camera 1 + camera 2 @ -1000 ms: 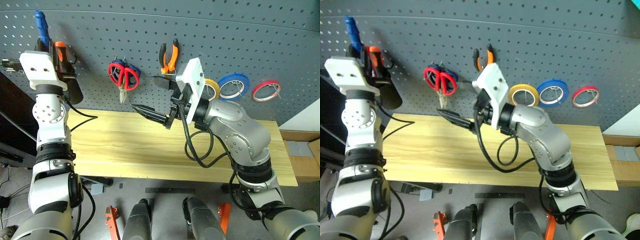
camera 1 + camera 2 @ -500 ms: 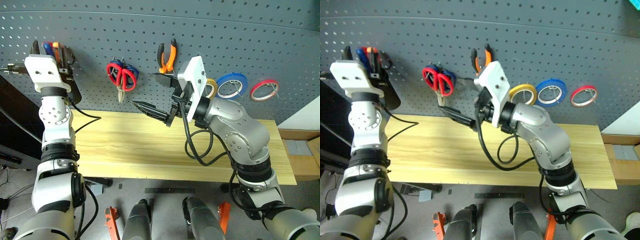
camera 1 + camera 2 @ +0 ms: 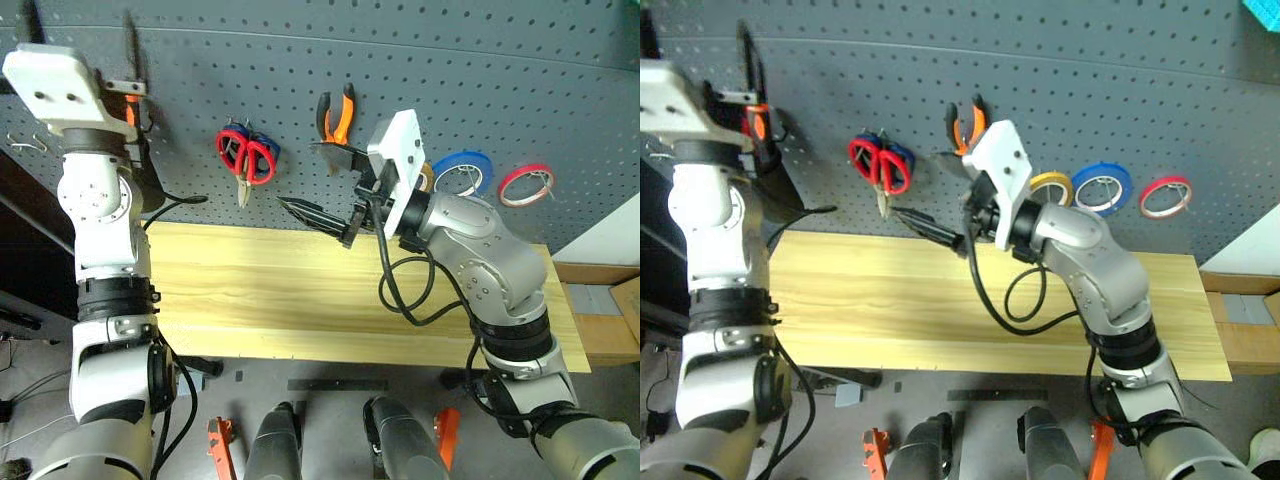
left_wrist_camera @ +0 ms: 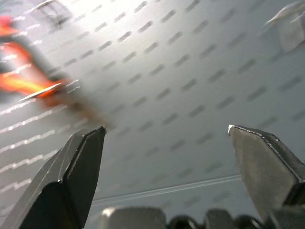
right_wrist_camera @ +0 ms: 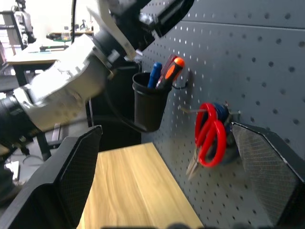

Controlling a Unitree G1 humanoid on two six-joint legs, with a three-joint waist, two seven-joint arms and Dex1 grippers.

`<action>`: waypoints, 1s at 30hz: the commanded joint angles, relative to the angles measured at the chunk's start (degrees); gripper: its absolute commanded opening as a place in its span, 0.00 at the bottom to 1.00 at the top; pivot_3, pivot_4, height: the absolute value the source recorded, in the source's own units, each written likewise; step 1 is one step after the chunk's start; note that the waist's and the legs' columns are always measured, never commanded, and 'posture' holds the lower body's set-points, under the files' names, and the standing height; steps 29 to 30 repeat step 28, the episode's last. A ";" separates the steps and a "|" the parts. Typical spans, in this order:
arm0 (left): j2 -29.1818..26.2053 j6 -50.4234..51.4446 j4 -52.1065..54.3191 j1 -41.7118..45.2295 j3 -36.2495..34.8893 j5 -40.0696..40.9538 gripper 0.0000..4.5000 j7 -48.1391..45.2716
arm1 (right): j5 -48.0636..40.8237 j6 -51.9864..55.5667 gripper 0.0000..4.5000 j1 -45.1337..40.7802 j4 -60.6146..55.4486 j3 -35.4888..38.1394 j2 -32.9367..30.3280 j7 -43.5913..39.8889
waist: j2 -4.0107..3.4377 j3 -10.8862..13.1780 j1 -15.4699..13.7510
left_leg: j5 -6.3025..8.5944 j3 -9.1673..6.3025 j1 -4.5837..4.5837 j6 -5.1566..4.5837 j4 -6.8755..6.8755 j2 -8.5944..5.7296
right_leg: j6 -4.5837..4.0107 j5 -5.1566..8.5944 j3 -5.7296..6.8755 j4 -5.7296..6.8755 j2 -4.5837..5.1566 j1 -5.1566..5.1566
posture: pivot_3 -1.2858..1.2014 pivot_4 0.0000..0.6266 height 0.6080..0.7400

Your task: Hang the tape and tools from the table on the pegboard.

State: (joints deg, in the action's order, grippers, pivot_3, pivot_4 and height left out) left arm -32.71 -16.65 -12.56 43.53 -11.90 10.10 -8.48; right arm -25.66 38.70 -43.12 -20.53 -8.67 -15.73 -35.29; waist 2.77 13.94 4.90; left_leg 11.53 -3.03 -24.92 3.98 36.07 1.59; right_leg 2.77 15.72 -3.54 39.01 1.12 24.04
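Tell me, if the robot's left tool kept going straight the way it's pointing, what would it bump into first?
Most likely the pegboard itself. The left tool stands open and empty, aimed at a bare stretch of holes, with an orange-handled screwdriver off to one side. How near the panel is, is hard to judge.

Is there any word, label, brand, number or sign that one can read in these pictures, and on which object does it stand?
None: no readable text shows in any view.
The pegboard, the wooden table, the red-handled scissors, the pliers and the black cup holding screwdrivers bear no visible print.
The tape rings, yellowish, blue and red, show no lettering.
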 commanded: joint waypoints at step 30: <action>12.61 36.63 12.52 -32.05 3.41 4.55 0.98 -1.52 | 20.43 -35.11 1.00 34.83 25.32 9.90 -0.56 19.69 | -0.57 -7.92 0.20 | 0.08 0.15 1.19 -0.16 0.76 0.13 | 0.03 -0.02 -0.47 0.50 -0.58 -1.10 | 0.49 0.01 1.00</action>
